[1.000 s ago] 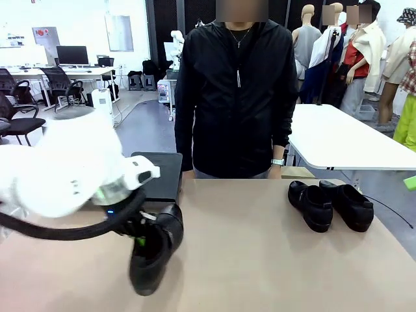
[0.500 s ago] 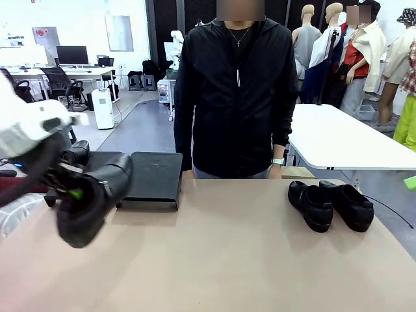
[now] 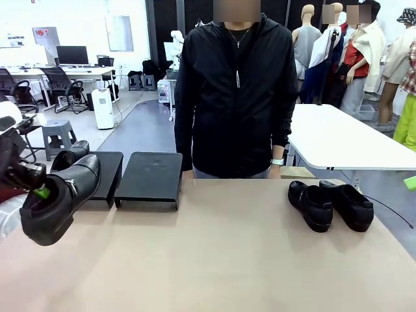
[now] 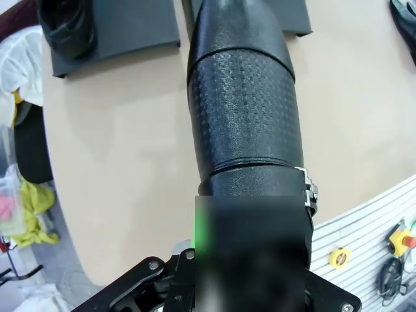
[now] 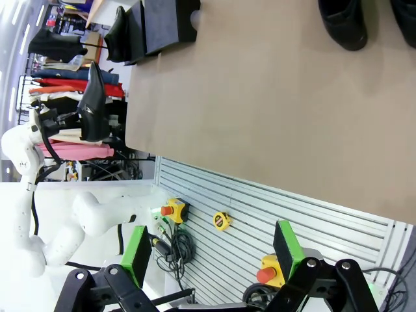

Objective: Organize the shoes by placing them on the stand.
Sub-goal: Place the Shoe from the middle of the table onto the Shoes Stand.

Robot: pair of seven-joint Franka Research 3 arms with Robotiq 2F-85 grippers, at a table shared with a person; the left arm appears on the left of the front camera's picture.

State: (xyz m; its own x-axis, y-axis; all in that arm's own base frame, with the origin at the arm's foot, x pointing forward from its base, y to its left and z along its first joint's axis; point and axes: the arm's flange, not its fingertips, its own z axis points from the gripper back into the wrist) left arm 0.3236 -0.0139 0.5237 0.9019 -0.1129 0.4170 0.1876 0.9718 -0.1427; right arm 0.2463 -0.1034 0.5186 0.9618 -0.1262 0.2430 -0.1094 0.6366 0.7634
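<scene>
My left gripper (image 3: 40,190) pinched a shoe (image 3: 58,208), its toe pointing away from the grip. The left wrist view added the stand (image 4: 130,39) beyond that toe, with a second shoe (image 4: 65,29) on it; the grip itself was blurred there. My right gripper (image 5: 211,252) stood spread, two more shoes (image 5: 344,23) far ahead on the counter (image 5: 260,117). Since a second earlier the held shoe had swung left.

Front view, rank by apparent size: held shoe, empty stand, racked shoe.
1. Held shoe.
2. Empty stand.
3. Racked shoe, partly hidden behind the held shoe.
</scene>
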